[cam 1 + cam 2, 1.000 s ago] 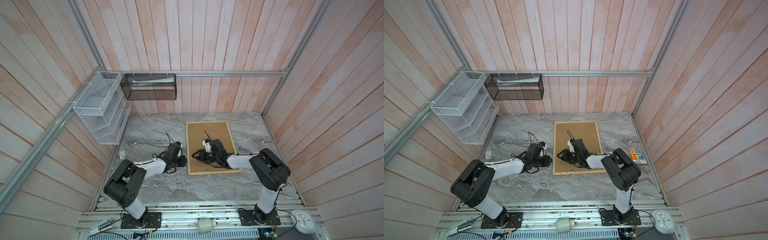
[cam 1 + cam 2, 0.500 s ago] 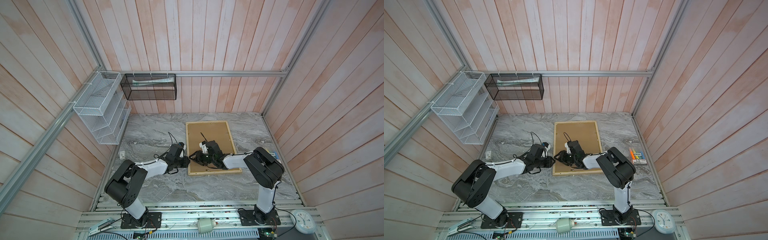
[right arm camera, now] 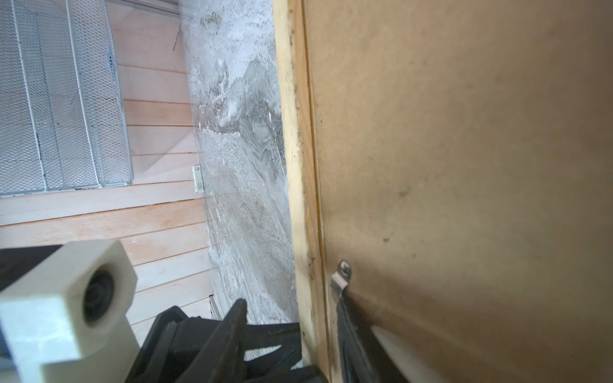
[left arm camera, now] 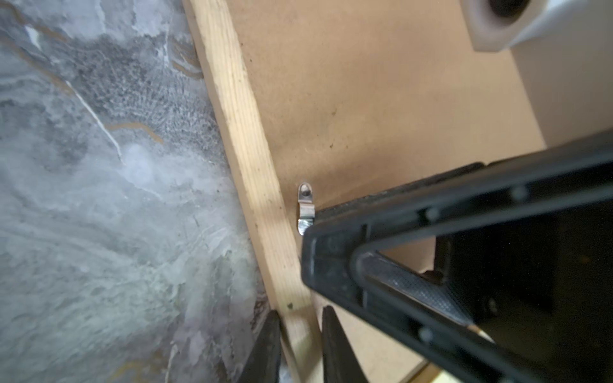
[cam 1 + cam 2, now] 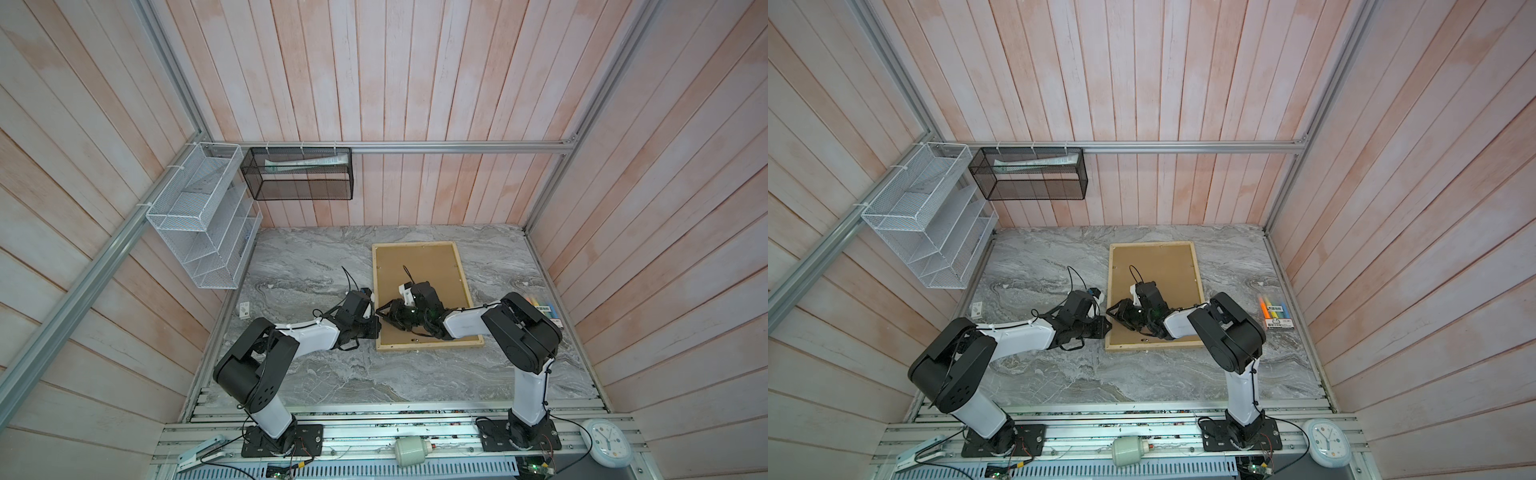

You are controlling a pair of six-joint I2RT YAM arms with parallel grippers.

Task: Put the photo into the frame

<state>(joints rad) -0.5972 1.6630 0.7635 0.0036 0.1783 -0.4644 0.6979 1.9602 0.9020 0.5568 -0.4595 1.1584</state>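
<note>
- what is the left gripper [image 4: 300,315] doing?
- its two fingers [image 4: 270,345] sit one on each side of the pale wood rail [image 4: 252,165] of the frame [image 5: 432,345], very close. i can't tell if they squeeze it yet.
- and the right gripper [image 3: 292,301]?
- it is open and holds nothing. one finger [image 3: 348,325] touches a little metal clip [image 3: 340,282] on the brown back [image 3: 464,132].
- where is the frame?
- flat on the table [image 5: 311,266], back up, right of the middle. both grippers are at its left long side, near the front corner.
- and the photo?
- i can't see it. maybe it is under the back, i can't tell. i think the clips are the job now.
</note>
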